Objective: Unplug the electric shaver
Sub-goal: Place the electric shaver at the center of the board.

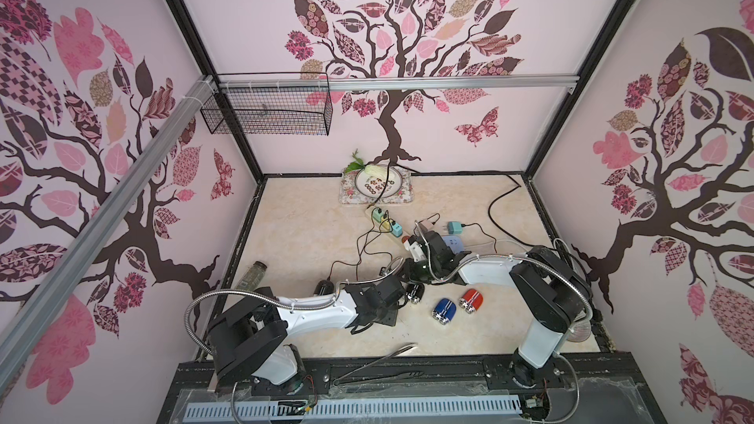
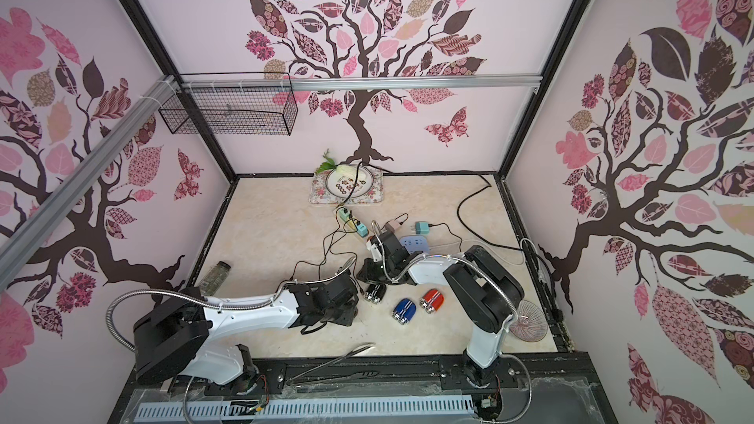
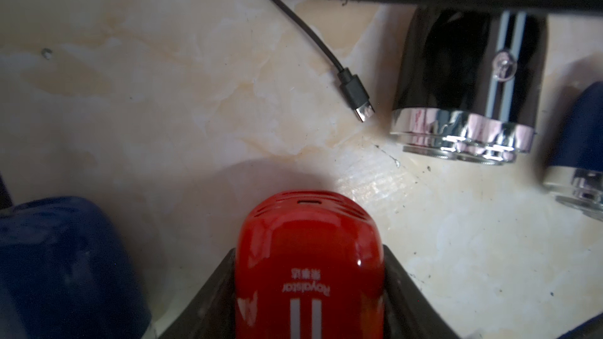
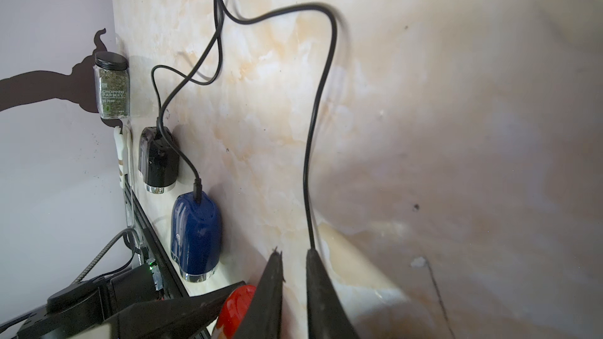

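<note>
- The red shaver (image 3: pixel 308 275) sits on the counter (image 3: pixel 146 92), clenched in the left claw (image 3: pixel 310 249). Its port is bare, and the cable plug (image 3: pixel 357 99) lies free beside the black shaver (image 3: pixel 470 70).
- The right claw (image 4: pixel 293 252) is narrowly parted and empty. If it pulls back carelessly, it could snag the cable (image 4: pixel 311 158).
- The glossy marbled counter looks slippery, so a loosened shaver may skid.
- Pink tree-papered walls (image 1: pixel 408 55) enclose the space.

Top views high, looking down at tabletop (image 1: pixel 310 238), wrist views close, seemingly sharing red shaver (image 3: pixel 308 256)

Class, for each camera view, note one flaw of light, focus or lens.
In both top views the frame post leans outward, a wide-lens effect; left wrist view: chrome glare on the black shaver, shadow before the red shaver; right wrist view: right gripper out of focus, table shadowed.
</note>
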